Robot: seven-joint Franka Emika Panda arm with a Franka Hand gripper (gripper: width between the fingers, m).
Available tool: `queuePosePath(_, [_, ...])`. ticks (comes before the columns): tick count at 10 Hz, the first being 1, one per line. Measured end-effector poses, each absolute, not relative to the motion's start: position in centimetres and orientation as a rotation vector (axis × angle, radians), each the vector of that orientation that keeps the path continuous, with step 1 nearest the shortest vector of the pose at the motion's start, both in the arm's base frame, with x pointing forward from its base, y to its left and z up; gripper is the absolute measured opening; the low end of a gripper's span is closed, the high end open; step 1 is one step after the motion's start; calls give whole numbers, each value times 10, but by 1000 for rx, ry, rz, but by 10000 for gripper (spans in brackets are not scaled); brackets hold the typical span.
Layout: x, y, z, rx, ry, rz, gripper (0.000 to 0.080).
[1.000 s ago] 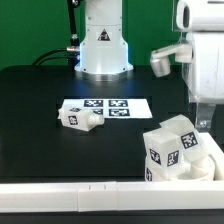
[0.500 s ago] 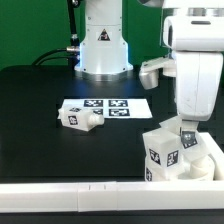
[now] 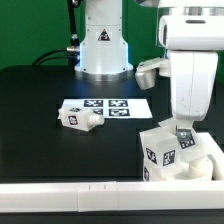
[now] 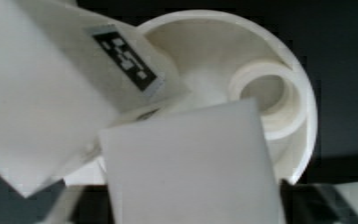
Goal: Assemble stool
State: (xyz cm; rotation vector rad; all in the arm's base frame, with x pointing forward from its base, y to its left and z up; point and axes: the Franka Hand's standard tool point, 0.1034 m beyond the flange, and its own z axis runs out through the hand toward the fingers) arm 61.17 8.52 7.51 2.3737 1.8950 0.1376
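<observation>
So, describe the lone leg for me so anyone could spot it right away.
On the black table, find the marker board in front of the robot's base. The leg lies at that board's end on the exterior view's left. It is a small white tagged block lying alone, while the other stool parts bunch together at the exterior view's right.

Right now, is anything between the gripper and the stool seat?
Yes. The gripper hangs close over the seat, and blocky legs stand at the seat right below it; in the wrist view a tagged leg covers part of the disc. The loose leg by the marker board is well aside.
</observation>
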Motion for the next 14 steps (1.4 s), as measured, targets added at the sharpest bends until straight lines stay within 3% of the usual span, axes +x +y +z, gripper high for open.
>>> queuePosePath(1, [612,85,75,2398,1866,140,334])
queuePosePath(4, [622,99,88,2624,1571,101,334])
queuePosePath(8, [634,115,92,2942,913,146,334])
queuePosePath(10, [628,112,95,2983,794,101,334])
queuePosePath(12, [624,109,110,2987,769,36,334])
queuePosePath(14, [621,109,102,2998,746,18,334])
